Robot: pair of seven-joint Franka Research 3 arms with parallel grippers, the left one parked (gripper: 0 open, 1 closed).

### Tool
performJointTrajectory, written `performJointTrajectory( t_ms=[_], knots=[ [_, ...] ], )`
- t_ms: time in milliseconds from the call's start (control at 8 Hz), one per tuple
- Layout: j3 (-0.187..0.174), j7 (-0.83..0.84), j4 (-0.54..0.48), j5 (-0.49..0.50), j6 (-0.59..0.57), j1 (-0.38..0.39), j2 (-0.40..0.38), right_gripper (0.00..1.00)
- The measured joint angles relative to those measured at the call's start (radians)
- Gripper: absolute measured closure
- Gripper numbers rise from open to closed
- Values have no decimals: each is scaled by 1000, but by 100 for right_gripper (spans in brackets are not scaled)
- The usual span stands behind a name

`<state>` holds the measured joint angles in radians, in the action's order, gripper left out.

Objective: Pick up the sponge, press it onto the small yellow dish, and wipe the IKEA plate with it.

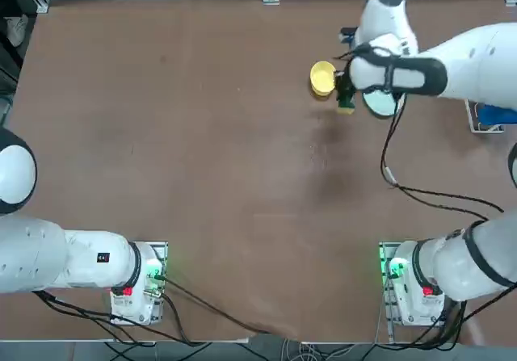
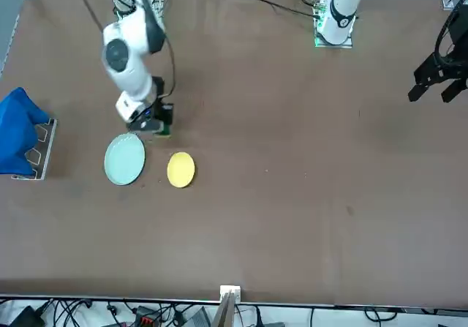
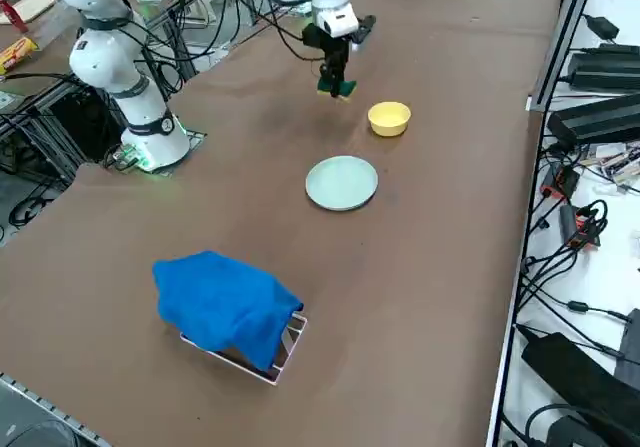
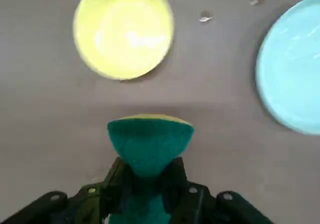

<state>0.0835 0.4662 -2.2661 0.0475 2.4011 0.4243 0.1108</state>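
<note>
The sponge (image 4: 150, 144) is in the grip of the right end effector (image 4: 152, 176), its two fingers closed in on the block from either side. The squeeze pinches it at the middle, so that the free end fans out, dark green on its face with a thin yellow edge showing. In the top view the sponge sits in the upper right of the frame, mostly tucked under the arm, its green and yellow end peeking out. In the front view it is left of centre, in the upper half of the frame, and only a bit of green shows beneath the end effector.

Near the sponge, and apart from it, is the small yellow dish (image 3: 389, 119), round and plain, resting on the table (image 3: 440, 227) in the upper part of the right side view, right of centre. The IKEA plate (image 3: 342, 183), round and pale blue-green, lies near the dish without touching it, close to the centre of that same view.

Farther out, well apart from the sponge, a blue cloth (image 3: 226, 305) is draped over a white rack (image 3: 288, 352) in the lower left of the right side view. Black cables (image 3: 580, 307) and dark boxes line the right edge of that frame, beyond the brown tabletop.
</note>
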Motion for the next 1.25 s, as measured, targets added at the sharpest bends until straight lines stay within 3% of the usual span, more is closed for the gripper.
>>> performJointTrajectory(
  t_ms=[500,1250],
  knots=[
    [-1,114,-127,0,192,149,54,65],
    [-2,122,-220,0,365,188,139,64]
  ],
)
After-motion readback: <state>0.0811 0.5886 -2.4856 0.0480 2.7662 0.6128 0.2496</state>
